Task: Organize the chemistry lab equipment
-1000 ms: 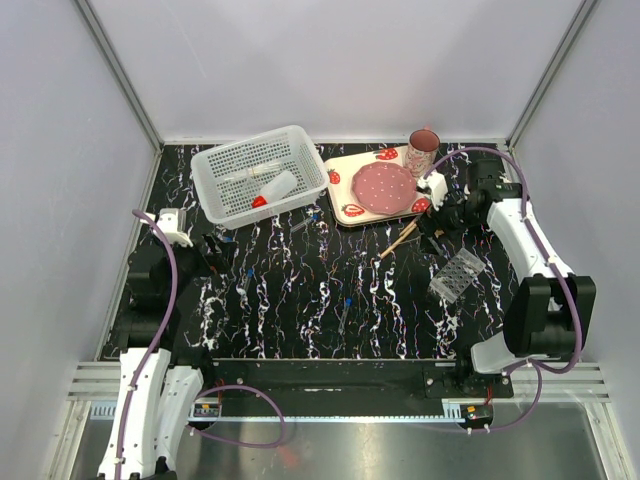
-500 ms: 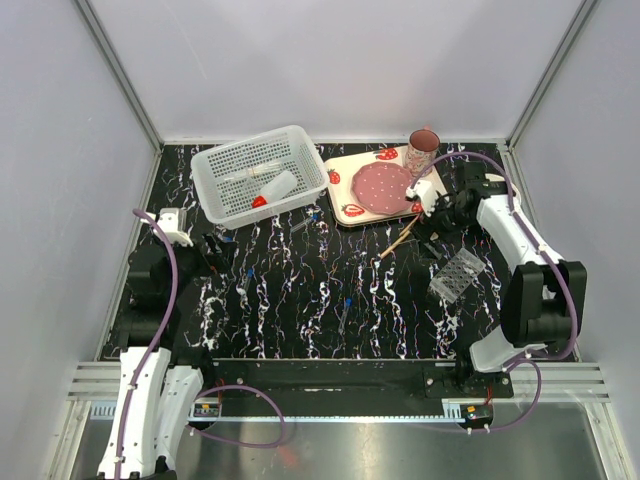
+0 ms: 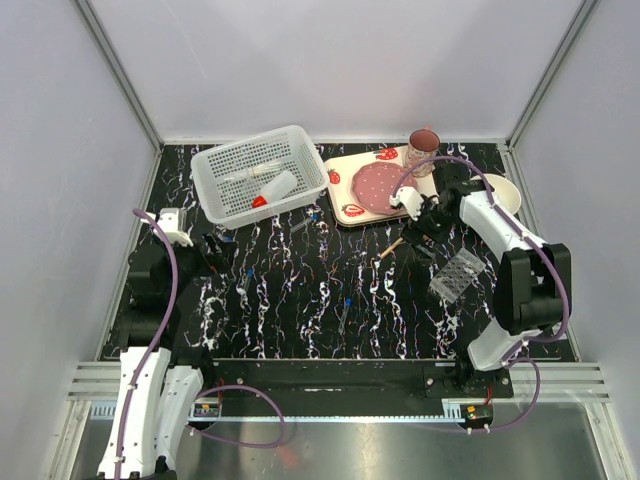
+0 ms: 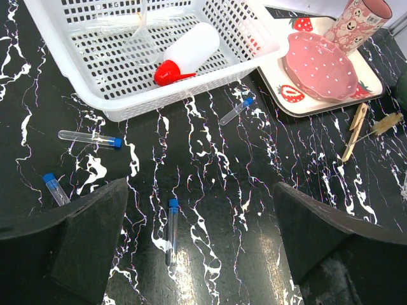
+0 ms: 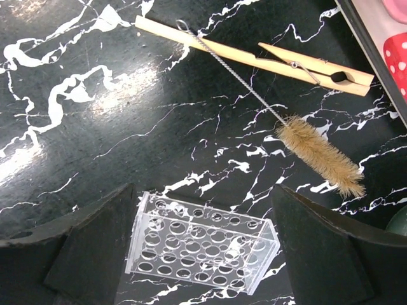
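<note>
A white basket (image 3: pixel 230 190) at the back left holds the white squeeze bottle with a red cap (image 4: pixel 187 51) and clear tubes (image 4: pixel 121 24). Several blue-capped vials lie loose on the black marbled table, one (image 4: pixel 89 137) by the basket and one (image 4: pixel 170 229) between my left fingers' reach. A wooden test-tube holder (image 5: pixel 254 56) and a wire brush (image 5: pixel 321 155) lie near the tray. The clear grid rack (image 5: pixel 203 241) stands at the right (image 3: pixel 457 274). My left gripper (image 4: pixel 200 184) is open and empty above the vials. My right gripper (image 5: pixel 203 189) is open and empty, above the rack and the brush.
A strawberry-print tray (image 3: pixel 350 210) with a pink plate (image 3: pixel 382 186) and a mug (image 3: pixel 422 150) sits at the back centre. A round white bowl (image 3: pixel 500 190) stands at the back right beside my right arm. The enclosure walls close in on three sides.
My right gripper has swung left and toward the table's middle, over the wooden holder and brush, uncovering the white bowl. The left arm has not moved.
</note>
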`<state>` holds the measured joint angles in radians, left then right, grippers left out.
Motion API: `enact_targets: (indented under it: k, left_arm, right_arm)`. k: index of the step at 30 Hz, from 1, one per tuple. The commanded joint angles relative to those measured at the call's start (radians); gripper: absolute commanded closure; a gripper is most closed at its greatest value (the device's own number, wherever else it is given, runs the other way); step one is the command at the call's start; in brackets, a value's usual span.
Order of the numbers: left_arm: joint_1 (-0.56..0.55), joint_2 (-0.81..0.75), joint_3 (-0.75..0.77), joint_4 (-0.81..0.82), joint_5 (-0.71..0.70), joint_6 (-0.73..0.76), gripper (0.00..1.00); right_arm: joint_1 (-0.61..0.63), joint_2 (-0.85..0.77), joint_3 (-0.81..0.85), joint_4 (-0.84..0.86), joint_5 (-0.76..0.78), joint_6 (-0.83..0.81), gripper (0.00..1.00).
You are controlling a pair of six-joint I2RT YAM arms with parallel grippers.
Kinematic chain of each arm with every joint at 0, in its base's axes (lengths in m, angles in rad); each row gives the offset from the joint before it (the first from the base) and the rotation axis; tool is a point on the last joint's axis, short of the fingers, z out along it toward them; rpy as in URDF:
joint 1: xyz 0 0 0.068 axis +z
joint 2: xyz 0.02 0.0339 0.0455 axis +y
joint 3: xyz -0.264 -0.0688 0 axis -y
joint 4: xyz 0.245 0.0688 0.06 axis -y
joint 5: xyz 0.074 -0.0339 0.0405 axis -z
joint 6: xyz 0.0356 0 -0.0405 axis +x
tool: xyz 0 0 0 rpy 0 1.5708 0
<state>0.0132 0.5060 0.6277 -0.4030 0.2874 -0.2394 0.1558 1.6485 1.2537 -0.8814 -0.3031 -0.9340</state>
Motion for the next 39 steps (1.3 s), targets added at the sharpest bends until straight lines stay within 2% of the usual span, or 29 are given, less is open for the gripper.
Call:
enact_targets:
  k: [1, 11, 24, 33, 39]
  left_arm:
    - [-0.004, 0.0, 0.003, 0.03, -0.007, 0.011, 0.01]
    - [-0.004, 0.003, 0.003, 0.029, -0.005, 0.011, 0.01]
    - [-0.004, 0.011, 0.003, 0.03, -0.005, 0.012, 0.01]
    - [-0.004, 0.017, 0.003, 0.03, -0.004, 0.012, 0.01]
    - [-0.005, 0.02, 0.003, 0.032, -0.004, 0.014, 0.01]
  right_arm:
    - [0.024, 0.023, 0.047, 0.047, 0.067, -0.023, 0.1]
    - [0.045, 0.111, 0.107, 0.067, 0.108, -0.017, 0.29]
    - [0.076, 0.227, 0.122, 0.13, 0.208, -0.101, 0.42]
    - [0.077, 0.266, 0.125, 0.179, 0.278, -0.206, 0.45]
    - [0.077, 0.31, 0.13, 0.187, 0.295, -0.25, 0.51]
